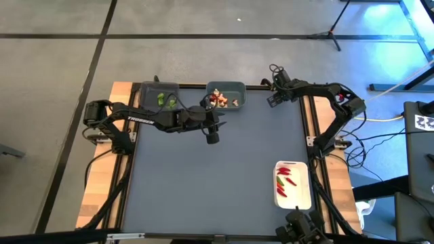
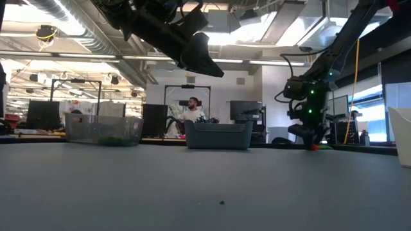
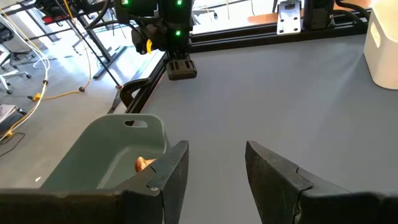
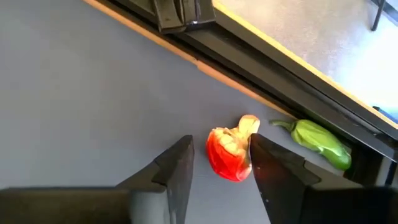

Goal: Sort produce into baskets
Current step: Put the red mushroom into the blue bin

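1. Right gripper [image 4: 217,165] hovers spread over a red-and-tan piece [image 4: 229,150] at the worktop's far right corner — pickup step.
2. Next: lower, pinch, carry to the grey-teal bin [image 1: 226,96].
3. Left gripper [image 3: 214,171] — spread, empty — waits beside that bin.

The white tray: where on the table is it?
In the high view, the white tray sits by the table's right edge, toward the bottom, holding red chilies.

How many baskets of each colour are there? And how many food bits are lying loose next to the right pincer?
Dark grey basket: 1
Grey-teal basket: 1
White basket: 1
Loose red piece: 1
Loose green pepper: 1
Total: 3 baskets and 2 loose bits, 5 things
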